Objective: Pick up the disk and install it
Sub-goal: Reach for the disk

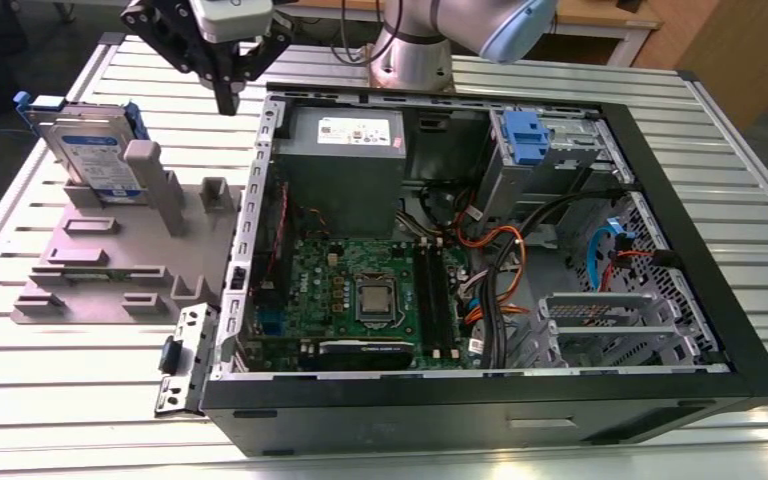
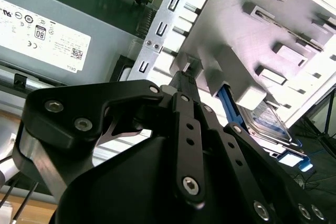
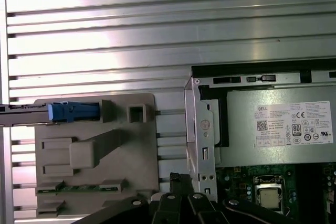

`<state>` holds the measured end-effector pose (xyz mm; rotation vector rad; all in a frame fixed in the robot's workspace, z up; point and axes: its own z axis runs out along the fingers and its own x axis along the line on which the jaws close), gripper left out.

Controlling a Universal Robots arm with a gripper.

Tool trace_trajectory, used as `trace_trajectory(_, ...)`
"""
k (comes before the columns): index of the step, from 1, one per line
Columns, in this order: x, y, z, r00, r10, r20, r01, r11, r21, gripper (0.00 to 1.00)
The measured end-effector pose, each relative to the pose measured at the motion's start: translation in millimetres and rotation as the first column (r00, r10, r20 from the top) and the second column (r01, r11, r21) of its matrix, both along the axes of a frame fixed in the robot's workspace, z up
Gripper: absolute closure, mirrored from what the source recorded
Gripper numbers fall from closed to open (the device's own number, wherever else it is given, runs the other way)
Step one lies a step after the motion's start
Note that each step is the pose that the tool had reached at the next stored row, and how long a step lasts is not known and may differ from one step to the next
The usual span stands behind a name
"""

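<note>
Surface: slatted aluminium table (image 1: 37, 400), with wooden furniture (image 1: 724, 50) behind it.
Count: one open computer case (image 1: 704, 300), one power supply (image 1: 344, 160), one motherboard (image 1: 357, 290), one grey fixture (image 1: 104, 260), one disk (image 1: 97, 155).
Labels: white printed label on the power supply, white-and-blue label on the disk. Print not transcribed.
Disk: upright in the fixture, outside the case on the exterior view's left, framed by its blue carrier.
Gripper (image 1: 231, 100): fingers drawn together, holding nothing. Positioned over the case's edge next to the fixture, clear of the disk.

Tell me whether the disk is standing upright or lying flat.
Upright: the disk stands on edge in a slot of the grey holder, outside the computer case.
</note>
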<state>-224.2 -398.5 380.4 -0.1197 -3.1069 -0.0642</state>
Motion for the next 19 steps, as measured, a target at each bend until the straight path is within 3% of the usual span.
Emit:
trace_trajectory(11,-15.0,1.1,-0.3,1.0,0.0,0.0,0.0,1.0,0.0,0.89)
trace_trajectory(19,-16.0,1.8,-0.4,1.0,0.0,0.0001,0.0,1.0,0.0001,0.89)
